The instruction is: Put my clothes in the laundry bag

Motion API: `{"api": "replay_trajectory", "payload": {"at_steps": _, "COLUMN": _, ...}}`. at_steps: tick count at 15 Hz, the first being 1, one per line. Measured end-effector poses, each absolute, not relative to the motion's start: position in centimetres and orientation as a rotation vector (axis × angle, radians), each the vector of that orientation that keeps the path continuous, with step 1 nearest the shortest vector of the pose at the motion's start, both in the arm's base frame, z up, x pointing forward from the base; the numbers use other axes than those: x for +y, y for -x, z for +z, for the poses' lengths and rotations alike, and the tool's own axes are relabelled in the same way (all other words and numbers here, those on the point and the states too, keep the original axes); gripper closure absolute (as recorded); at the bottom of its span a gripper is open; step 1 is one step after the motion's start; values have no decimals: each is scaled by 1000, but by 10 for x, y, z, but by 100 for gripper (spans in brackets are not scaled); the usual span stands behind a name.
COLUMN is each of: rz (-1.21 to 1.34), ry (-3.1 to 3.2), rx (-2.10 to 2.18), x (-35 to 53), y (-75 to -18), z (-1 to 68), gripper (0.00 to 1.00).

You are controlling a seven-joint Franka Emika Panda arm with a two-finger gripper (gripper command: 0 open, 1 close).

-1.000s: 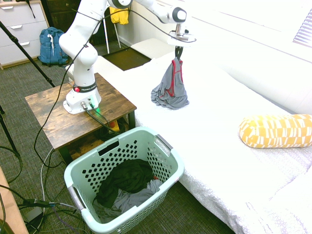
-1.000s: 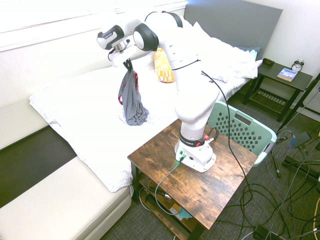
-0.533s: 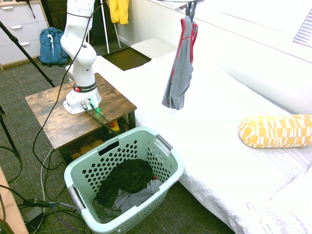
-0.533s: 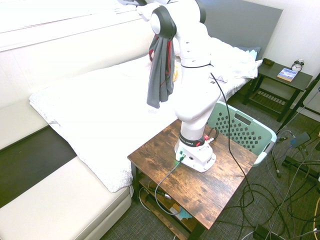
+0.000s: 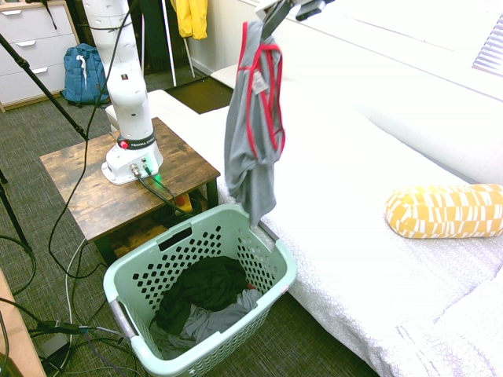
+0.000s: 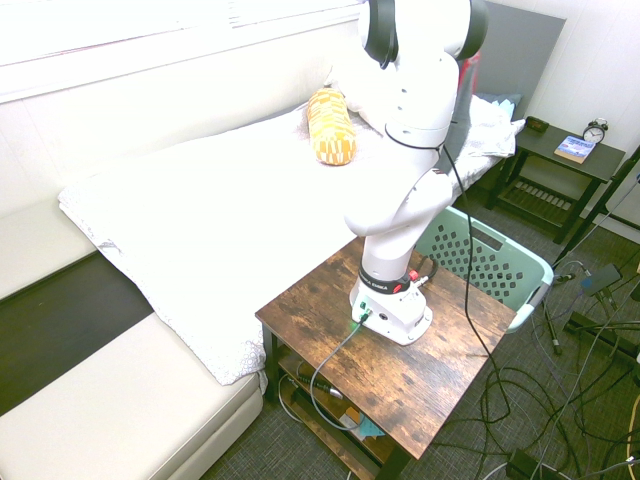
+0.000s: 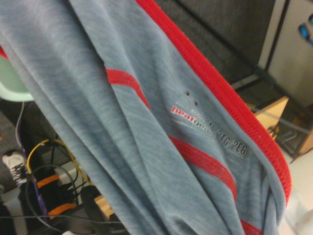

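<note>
Gripper [image 5: 277, 11] pinching the red-trimmed grey garment [image 5: 253, 126] by its top, so it hangs just above the laundry basket [image 5: 277, 271] rim.

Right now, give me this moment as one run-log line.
phase: carrying | end effector: shut on garment | garment: hanging, lower end above laundry basket far rim | basket: holds black and grey clothes | release: not yet

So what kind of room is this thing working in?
Most likely a bedroom. There is a bed with white covers and a yellow patterned pillow, a nightstand with a book and an alarm clock, and a laundry basket on the floor beside the bed.
</note>
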State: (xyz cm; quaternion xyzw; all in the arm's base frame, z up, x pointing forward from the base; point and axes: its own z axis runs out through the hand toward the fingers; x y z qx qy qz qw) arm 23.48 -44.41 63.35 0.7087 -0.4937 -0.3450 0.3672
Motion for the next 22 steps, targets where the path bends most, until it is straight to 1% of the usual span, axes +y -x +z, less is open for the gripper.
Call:
{"api": "replay_trajectory", "payload": {"at_steps": 2, "rz": -927, "ry": -1785, "rx": -1329, "x": -472, "y": -179, "z": 587, "gripper": 100}}
{"api": "replay_trajectory", "payload": {"at_steps": 3, "rz": -927, "ry": -1772, "rx": -1342, "x": -479, "y": -161, "z": 559, "gripper": 100}}
{"api": "replay_trajectory", "payload": {"at_steps": 6, "rz": -856, "ry": -1778, "rx": -1365, "x": -476, "y": -144, "z": 459, "gripper": 100}}
{"api": "replay_trajectory", "payload": {"at_steps": 7, "rz": -812, "ry": -1784, "rx": -1368, "x": -470, "y": -146, "z": 425, "gripper": 0}}
{"api": "replay_trajectory", "payload": {"at_steps": 9, "rz": -774, "ry": -1787, "rx": -1370, "x": -457, "y": -151, "z": 362, "gripper": 0}}
{"api": "replay_trajectory", "payload": {"at_steps": 11, "rz": -770, "ry": -1794, "rx": -1360, "x": -450, "y": -158, "z": 316, "gripper": 0}}
{"api": "replay_trajectory", "payload": {"at_steps": 14, "rz": -801, "ry": -1809, "rx": -1352, "x": -451, "y": -159, "z": 285, "gripper": 0}}
{"api": "replay_trajectory", "payload": {"at_steps": 17, "rz": -797, "ry": -1823, "rx": -1411, "x": -457, "y": -158, "z": 289, "gripper": 0}}
{"api": "replay_trajectory", "payload": {"at_steps": 18, "rz": -773, "ry": -1875, "rx": -1470, "x": -459, "y": -169, "z": 298, "gripper": 0}}
{"api": "replay_trajectory", "payload": {"at_steps": 20, "rz": -656, "ry": -1984, "rx": -1540, "x": -449, "y": -219, "z": 324, "gripper": 0}}
{"api": "replay_trajectory", "payload": {"at_steps": 22, "rz": -495, "ry": -2098, "rx": -1585, "x": -421, "y": -292, "z": 353, "gripper": 0}}
